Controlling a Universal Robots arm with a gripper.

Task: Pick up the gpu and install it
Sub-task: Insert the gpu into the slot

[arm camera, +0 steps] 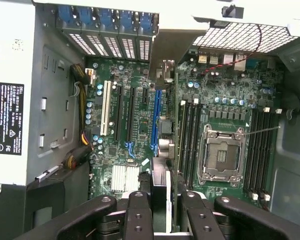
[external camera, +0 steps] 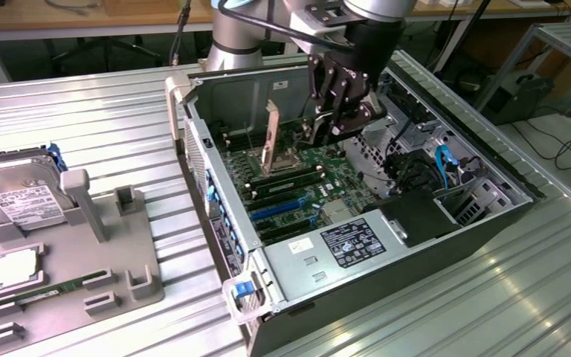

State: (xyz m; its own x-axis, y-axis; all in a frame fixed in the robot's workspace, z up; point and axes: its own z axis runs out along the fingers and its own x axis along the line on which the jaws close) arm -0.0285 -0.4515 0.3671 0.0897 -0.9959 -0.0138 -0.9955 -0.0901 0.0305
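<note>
The arm reaches down into the open computer case [external camera: 404, 223], its gripper [arm camera: 162, 200] pointing at the motherboard [arm camera: 224, 95]. The fingers [arm camera: 138, 215] pinch the gpu [arm camera: 170, 125] edge-on between them; the card hangs below the fingertips, above the blue slot [arm camera: 153, 120].

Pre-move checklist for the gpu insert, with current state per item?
1. Grasp: ok. The end effector is closed on the gpu.
2. Card attitude: ok. It stands on edge over the motherboard.
3. Bracket direction: ok. It faces the case's rear wall.
4. Alignment with the blue slot: cannot tell. The card edge runs close beside it.
5. Seated in slot: not yet.
6. Cable bundle: ok. It is apart from the card.
</note>
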